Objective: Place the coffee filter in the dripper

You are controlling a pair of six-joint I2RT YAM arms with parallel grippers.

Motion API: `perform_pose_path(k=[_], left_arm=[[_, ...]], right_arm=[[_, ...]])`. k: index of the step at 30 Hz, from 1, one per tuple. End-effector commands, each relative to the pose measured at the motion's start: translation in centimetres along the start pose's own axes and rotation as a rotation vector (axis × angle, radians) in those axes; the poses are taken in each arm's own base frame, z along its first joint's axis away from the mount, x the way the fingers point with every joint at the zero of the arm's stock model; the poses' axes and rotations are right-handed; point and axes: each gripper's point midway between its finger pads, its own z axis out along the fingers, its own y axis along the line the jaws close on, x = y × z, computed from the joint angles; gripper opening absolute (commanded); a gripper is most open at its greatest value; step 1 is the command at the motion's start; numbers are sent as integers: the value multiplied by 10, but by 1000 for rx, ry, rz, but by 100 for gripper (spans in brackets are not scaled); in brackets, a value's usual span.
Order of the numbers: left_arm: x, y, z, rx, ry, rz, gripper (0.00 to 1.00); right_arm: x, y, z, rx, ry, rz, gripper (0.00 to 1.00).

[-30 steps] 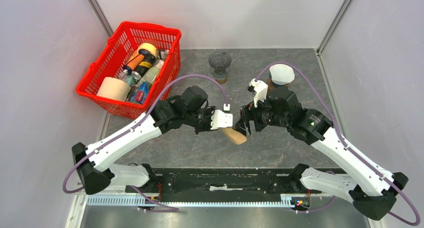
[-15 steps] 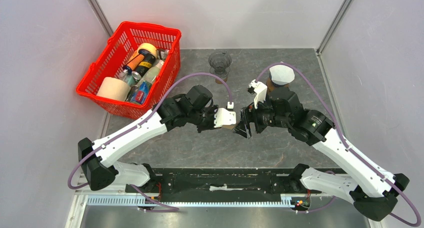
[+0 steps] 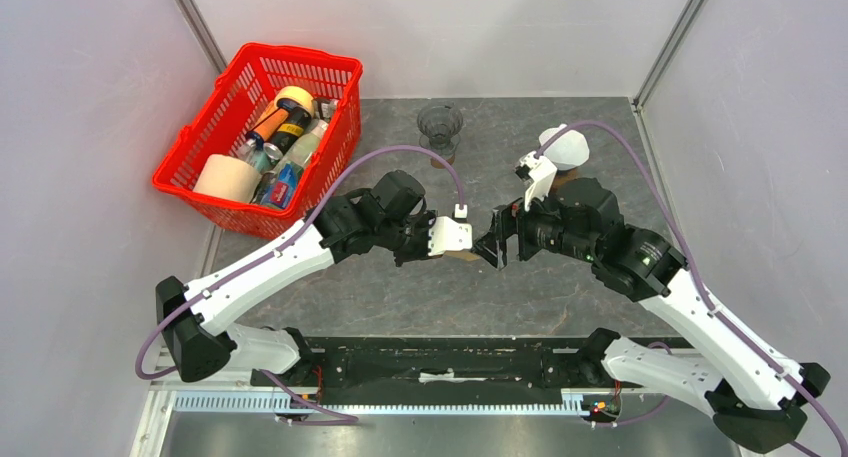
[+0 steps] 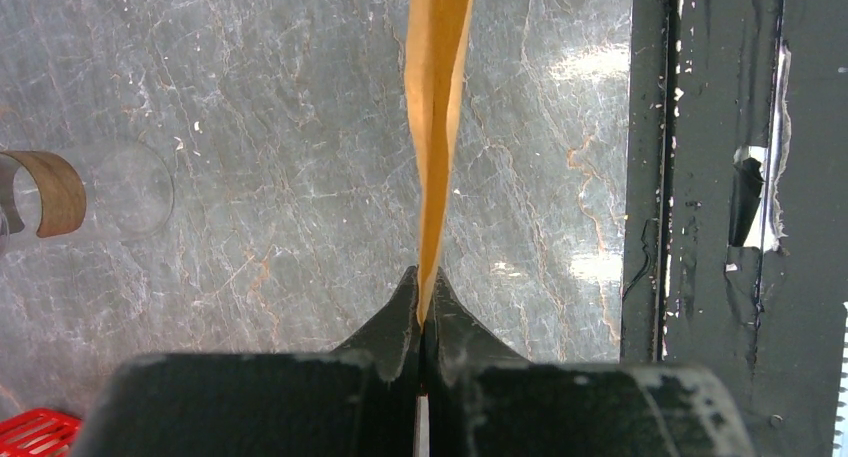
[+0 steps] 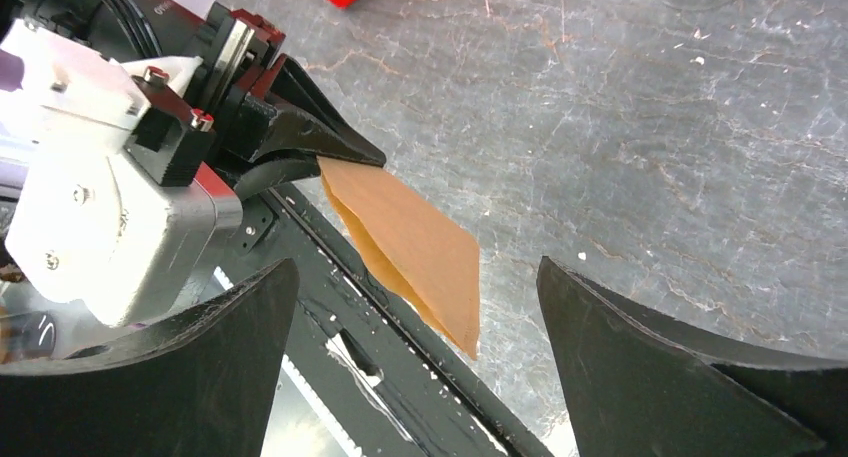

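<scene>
The left gripper (image 4: 424, 299) is pinched tight on the brown filter (image 4: 438, 127), held above the bench (image 3: 380, 299). The right gripper (image 5: 415, 287) gapes wide and empty, facing the filter. The dripper (image 3: 440, 127) stands well behind.

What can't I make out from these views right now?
1. Coffee filter, left wrist view: far end cut off by the top edge; seen edge-on, so how open it is cannot be told.
2. Top view: the filter is almost wholly hidden by the left tool and right tool.
3. Dripper, left wrist view: cut off by the left edge.
</scene>
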Motion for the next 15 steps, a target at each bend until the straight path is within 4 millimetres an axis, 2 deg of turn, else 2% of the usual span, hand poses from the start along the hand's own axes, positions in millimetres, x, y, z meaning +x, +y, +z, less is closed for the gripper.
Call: perform_pose_path(k=[1, 9, 15], left_arm=[[-17, 0, -13, -8, -60, 19, 2], [-19, -2, -15, -6, -72, 23, 2], [-19, 0, -15, -14, -69, 20, 2]], right_arm=[[-23, -5, -3, 46, -97, 4, 97], [-11, -19, 7, 108, -36, -20, 97], [-3, -12, 6, 54, -8, -38, 97]])
